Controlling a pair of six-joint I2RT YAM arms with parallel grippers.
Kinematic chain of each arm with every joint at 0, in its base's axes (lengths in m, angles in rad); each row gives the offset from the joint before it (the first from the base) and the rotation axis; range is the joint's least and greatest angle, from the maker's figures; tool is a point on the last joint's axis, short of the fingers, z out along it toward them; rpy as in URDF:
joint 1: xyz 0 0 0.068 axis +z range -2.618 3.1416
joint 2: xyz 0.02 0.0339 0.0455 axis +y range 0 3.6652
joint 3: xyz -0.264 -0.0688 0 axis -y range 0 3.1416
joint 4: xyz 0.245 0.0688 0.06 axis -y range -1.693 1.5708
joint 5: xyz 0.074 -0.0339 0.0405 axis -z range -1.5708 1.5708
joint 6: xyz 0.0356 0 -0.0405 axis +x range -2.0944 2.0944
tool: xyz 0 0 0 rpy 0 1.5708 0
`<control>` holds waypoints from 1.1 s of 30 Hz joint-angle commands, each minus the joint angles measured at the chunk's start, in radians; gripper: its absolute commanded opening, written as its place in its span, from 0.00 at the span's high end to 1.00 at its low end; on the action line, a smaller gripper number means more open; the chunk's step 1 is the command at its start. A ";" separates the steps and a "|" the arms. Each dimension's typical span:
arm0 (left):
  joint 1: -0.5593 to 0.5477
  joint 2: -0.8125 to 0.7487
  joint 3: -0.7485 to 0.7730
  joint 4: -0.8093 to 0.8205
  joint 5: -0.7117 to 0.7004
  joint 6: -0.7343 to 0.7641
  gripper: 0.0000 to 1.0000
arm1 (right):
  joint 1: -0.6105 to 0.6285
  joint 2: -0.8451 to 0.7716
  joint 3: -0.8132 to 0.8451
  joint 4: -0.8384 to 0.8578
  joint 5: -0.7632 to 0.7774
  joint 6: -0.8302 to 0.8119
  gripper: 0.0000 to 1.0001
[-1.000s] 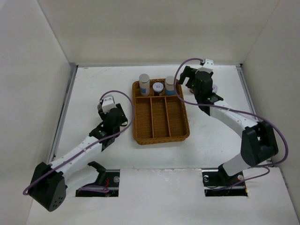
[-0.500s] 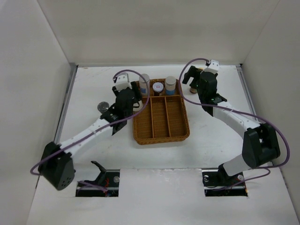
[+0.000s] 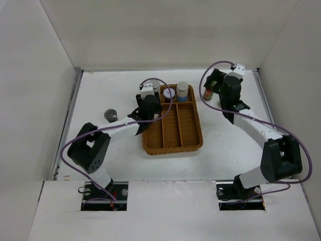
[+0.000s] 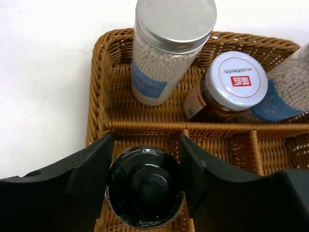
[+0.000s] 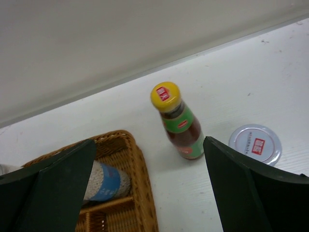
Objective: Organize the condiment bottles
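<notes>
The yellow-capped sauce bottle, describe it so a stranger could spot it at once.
Find the brown wicker tray in the middle. Just off its far right corner the sauce bottle stands upright on the white tabletop. It alone has a yellow cap and green neck; the jar beside it is short and white-lidded.

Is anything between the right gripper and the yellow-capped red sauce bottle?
Nothing visible: the open right gripper faces the red sauce bottle with only white table between; the silver-lidded jar sits off to its side.

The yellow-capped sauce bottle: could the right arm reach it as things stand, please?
Probably yes: the open right tool faces the sauce bottle, which stands upright on bare table between the wicker tray and a white-lidded jar.
</notes>
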 commanded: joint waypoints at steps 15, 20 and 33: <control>0.000 -0.157 -0.112 0.214 -0.012 0.000 0.06 | -0.097 0.313 0.271 -0.019 -0.119 -0.067 0.00; -0.029 -0.309 -0.233 0.246 -0.009 -0.006 0.05 | -0.094 0.365 0.291 -0.001 -0.073 -0.099 0.23; -0.064 -0.599 -0.471 0.272 -0.042 -0.012 0.04 | 0.012 0.016 0.161 0.147 0.122 -0.177 0.65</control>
